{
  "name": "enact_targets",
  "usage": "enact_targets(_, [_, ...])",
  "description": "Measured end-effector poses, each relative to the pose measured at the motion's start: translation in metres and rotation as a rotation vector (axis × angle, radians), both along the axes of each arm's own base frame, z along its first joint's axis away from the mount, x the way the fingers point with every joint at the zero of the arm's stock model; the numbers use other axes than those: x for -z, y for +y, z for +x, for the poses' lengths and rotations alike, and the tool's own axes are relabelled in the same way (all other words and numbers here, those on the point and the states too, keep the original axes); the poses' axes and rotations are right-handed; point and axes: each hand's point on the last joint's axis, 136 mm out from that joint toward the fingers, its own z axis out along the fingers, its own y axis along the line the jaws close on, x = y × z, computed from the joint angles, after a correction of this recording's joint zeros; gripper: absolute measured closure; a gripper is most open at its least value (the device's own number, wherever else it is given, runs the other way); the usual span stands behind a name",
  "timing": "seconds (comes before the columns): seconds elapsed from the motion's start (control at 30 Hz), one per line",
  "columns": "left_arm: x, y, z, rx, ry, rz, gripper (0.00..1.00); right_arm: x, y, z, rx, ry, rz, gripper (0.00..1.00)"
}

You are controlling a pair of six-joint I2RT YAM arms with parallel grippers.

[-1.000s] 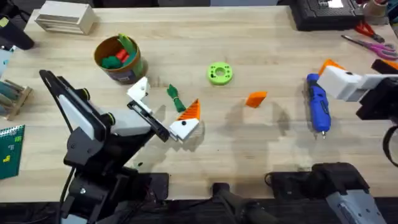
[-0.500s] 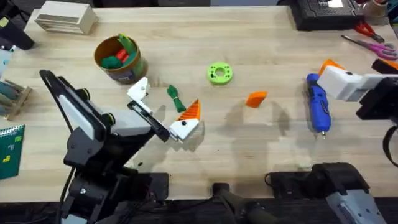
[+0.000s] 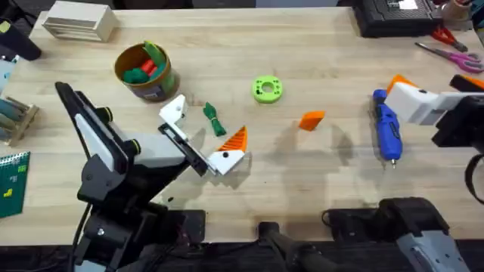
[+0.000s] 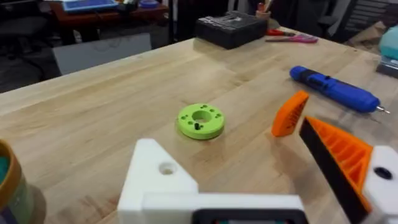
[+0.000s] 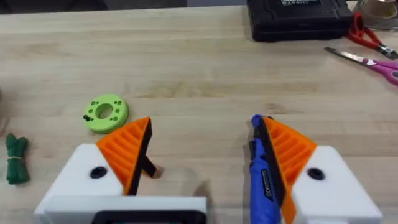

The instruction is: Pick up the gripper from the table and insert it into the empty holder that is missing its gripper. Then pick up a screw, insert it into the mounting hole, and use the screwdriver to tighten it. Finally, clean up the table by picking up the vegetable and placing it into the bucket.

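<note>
The table is a pale butcher-block top with long plank seams and fine grain; in the left wrist view dim furniture stands in the room past its far edge. No brand or lettering can be read anywhere: the dark band around the bucket is too small to make out. That round orange-yellow tub sits at about ten o'clock on the table, holding green and red toys. The slim dark-green vegetable with its frilly end lies just beside the left gripper, toward twelve o'clock from it. This gripper's jaws stand wide apart: one white angular finger carries a ribbed orange pad, while the other finger, the holder, is bare white plastic with a small round hole in its face. The loose gripper piece, a small orange wedge, rests on the wood near the table's middle, well apart from both arms. A bright green ring-shaped disc with small holes lies at about twelve o'clock from centre. The blue pen-shaped screwdriver lies at three o'clock, its thin metal bit pointing toward the near edge. The right gripper is open over it, both fingers fitted with ridged orange pads, one finger close against the blue barrel. Pink-handled scissors and a black case sit at the far right corner.
</note>
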Motion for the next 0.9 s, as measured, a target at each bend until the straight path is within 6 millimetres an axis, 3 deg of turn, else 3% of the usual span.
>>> enact_targets(0.07, [0.0, -0.006, -0.007, 0.052, 0.001, -0.003, 0.014, -0.004, 0.001, 0.006, -0.006, -0.013, 0.003, 0.013])
enact_targets(0.17, [0.0, -0.009, -0.01, 0.081, 0.001, -0.004, 0.014, 0.007, 0.008, 0.013, -0.039, 0.042, 0.019, 0.013])
enact_targets(0.23, [0.0, -0.012, -0.013, 0.104, 0.002, -0.006, 0.014, 0.051, 0.033, 0.024, -0.181, 0.286, 0.037, 0.012])
enact_targets(0.5, [0.0, -0.012, -0.014, 0.109, 0.002, -0.006, 0.014, 0.076, 0.086, 0.015, -0.545, 0.525, -0.139, 0.012])
enact_targets(0.9, [0.0, -0.013, -0.014, 0.111, 0.002, -0.006, 0.014, 0.132, 0.088, 0.026, -0.642, 0.755, -0.266, 0.012])
